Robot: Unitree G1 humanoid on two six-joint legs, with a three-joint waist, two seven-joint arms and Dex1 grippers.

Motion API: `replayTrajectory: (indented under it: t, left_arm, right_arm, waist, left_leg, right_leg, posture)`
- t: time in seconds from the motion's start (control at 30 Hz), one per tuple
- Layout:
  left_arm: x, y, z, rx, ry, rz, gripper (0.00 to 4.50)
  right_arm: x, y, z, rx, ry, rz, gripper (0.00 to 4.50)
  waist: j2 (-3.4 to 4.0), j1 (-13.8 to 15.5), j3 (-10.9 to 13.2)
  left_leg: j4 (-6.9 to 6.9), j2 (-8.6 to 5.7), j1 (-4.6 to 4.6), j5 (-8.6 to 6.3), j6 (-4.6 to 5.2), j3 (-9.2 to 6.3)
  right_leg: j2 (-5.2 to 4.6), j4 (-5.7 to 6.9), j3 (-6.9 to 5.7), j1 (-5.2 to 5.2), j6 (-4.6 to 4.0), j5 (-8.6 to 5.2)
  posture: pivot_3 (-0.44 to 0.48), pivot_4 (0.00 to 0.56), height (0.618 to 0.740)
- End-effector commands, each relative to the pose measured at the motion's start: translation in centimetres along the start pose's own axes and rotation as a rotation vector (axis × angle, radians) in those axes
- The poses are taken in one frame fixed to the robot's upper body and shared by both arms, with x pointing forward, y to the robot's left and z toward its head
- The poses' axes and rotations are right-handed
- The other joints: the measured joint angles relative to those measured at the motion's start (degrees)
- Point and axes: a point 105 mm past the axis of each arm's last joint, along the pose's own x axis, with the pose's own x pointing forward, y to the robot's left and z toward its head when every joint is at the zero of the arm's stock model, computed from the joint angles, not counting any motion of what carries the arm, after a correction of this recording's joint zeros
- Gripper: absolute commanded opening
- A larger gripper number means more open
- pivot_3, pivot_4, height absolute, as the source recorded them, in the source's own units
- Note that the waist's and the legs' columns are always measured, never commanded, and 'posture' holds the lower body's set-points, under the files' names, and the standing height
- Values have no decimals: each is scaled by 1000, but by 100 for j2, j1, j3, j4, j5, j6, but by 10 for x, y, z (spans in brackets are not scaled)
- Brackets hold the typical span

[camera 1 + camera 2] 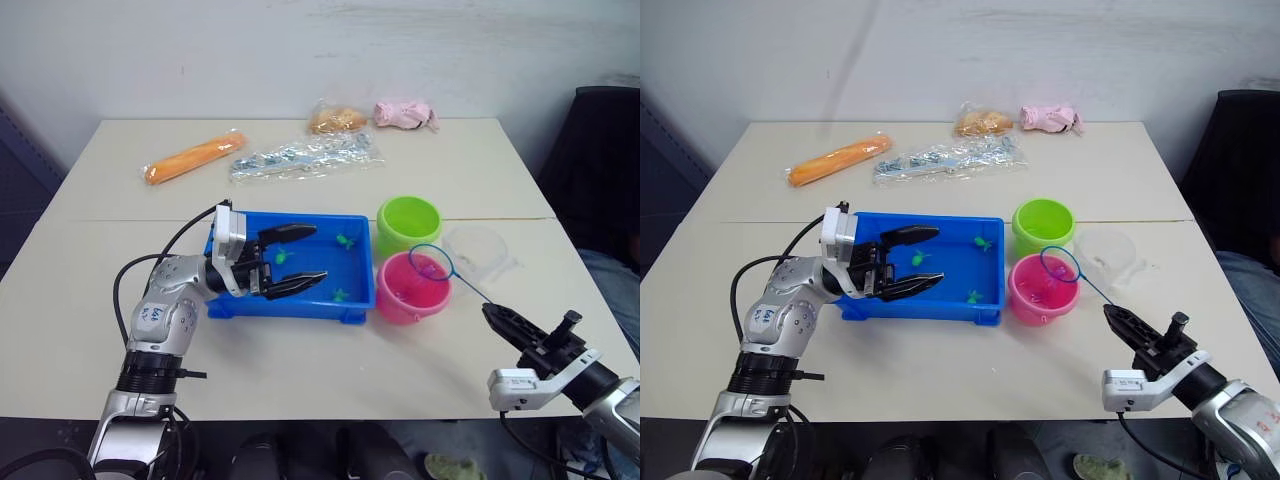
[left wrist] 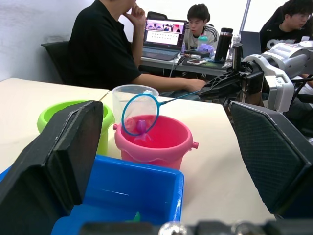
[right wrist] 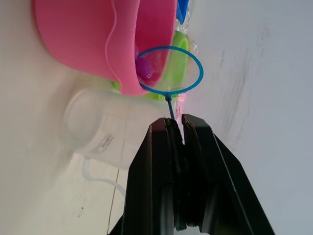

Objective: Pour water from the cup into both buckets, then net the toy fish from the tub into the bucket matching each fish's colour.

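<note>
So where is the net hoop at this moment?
In the left eye view the net hoop hangs over the pink bucket, on the robot's right of the blue tub, handle held by the right gripper.

The shallow rectangular blue plastic tub point(image 1: 352, 262) under the left gripper's point(image 1: 290, 259) matt black fingers point(image 1: 288, 233) looks smooth and glossy. Beyond the right gripper point(image 3: 176, 128), the round pink plastic bucket point(image 1: 395, 303) and lime green plastic bucket point(image 1: 398, 232) shine faintly; the clear plastic measuring cup point(image 1: 485, 253) is transparent, the blue-rimmed net point(image 2: 140, 115) fine mesh.
</note>
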Motion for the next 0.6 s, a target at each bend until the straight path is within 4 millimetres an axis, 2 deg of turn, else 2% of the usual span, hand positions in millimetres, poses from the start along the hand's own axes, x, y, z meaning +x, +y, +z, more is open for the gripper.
replayTrajectory:
  t: [0.03, 0.3, 0.5, 0.6]
  left_arm:
    - [1, 1, 5, 33, -10, 1, 4442]
    - [0, 0, 4, 37, -16, 15, 4442]
    - [-1, 0, 4, 43, -19, 27, 4442]
    - [-2, 0, 4, 44, -20, 31, 4442]
  right_arm:
    - [0, -4, -2, -3, 6, -17, 0]
    - [6, -4, 0, 42, 7, -18, 0]
    - [-1, -29, 8, -86, -48, -149, 0]
    - [-6, -19, 7, -88, -46, -131, 0]
  waist:
    - [0, 2, 0]
    - [0, 0, 0]
    - [-1, -3, 0]
    - [-2, 0, 0]
  left_leg:
    - [0, 0, 0, -1, 1, 0]
    - [-1, 1, 1, -2, 2, 4]
    - [-1, 1, 0, -2, 2, 5]
    - [-2, 1, 1, -2, 1, 5]
  right_leg:
    - [0, 0, 0, 0, 0, 0]
    - [0, -1, 4, -1, 1, 1]
    - [0, -1, 5, -2, 1, 1]
    - [0, -3, 5, -2, 1, 1]
  posture:
    - [0, 150, 740]
    - [0, 150, 740]
    - [0, 150, 740]
    - [0, 150, 740]
